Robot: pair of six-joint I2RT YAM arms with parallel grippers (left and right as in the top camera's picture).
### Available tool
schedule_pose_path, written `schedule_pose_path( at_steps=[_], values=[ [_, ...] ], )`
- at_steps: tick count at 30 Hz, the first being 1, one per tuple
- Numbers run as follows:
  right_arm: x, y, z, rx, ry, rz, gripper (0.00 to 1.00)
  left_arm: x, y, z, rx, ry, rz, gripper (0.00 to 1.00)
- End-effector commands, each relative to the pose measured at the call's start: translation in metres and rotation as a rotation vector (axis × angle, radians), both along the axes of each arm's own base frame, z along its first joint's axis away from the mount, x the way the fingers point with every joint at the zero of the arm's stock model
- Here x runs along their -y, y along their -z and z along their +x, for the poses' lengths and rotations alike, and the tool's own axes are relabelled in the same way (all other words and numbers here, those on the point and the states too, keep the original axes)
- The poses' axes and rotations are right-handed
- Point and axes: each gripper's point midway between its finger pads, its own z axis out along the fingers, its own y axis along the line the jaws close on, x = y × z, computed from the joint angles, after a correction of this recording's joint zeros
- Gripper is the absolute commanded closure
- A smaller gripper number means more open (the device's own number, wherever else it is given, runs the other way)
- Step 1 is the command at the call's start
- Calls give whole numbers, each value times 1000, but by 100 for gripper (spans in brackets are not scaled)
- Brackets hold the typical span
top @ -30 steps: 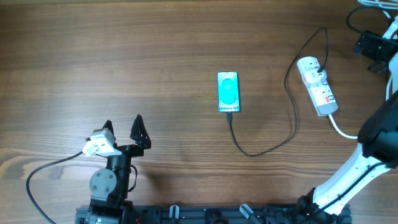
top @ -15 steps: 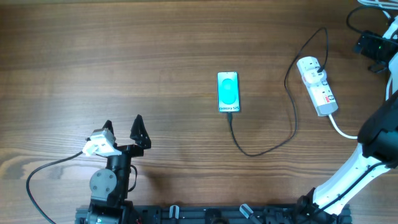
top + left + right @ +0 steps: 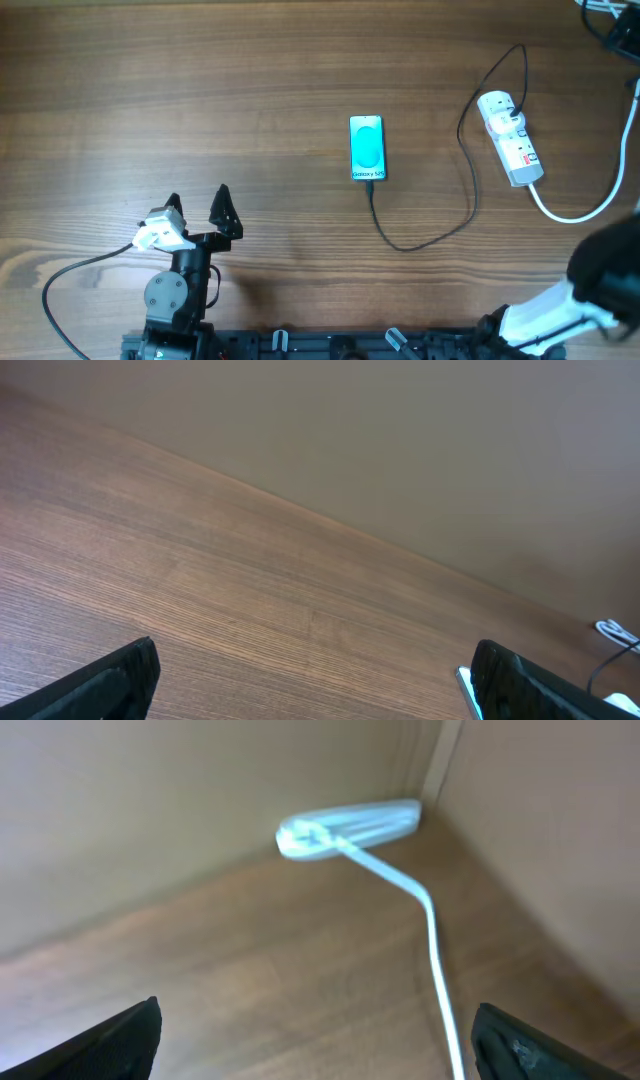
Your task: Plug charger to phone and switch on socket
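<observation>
The phone [image 3: 367,148] lies screen-up at the table's middle, its cyan screen lit. The charger [image 3: 462,205], a thin black cable, runs from the phone's near edge in a loop to the right and up to the socket [image 3: 510,140]. The socket is a white power strip at the right. My left gripper [image 3: 197,200] is open and empty at the near left, far from the phone. Its wrist view [image 3: 320,695] shows a sliver of the phone [image 3: 464,685]. My right gripper [image 3: 620,32] is at the far right corner, partly out of frame. Its wrist view [image 3: 320,1050] shows it open and empty.
The socket's thick white cord [image 3: 575,215] curves off to the right edge. The right wrist view is blurred. It shows a white elongated object [image 3: 350,823] with a white cord [image 3: 435,950] near a wall corner. The right arm's base [image 3: 560,310] sits at the near right.
My right gripper has risen at the far right corner. The left arm, phone and cable have not moved.
</observation>
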Motion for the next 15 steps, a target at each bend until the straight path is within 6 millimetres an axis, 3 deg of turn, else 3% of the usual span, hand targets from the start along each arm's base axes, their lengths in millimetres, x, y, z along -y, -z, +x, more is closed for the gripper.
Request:
schedule_pose_path(
  at_steps=[1, 5, 10, 15],
  values=[
    [-13, -69, -20, 122, 1, -63, 0, -2, -1, -1, 5, -7, 23, 0],
    [-38, -134, -50, 245, -18, -123, 0, -2, -1, -1, 5, -7, 22, 0],
    [-83, -190, -82, 360, -77, -167, 0, -2, -1, -1, 5, -7, 22, 0],
    [-124, -222, -100, 442, -155, -185, 0, -2, -1, -1, 5, -7, 22, 0]
  ],
)
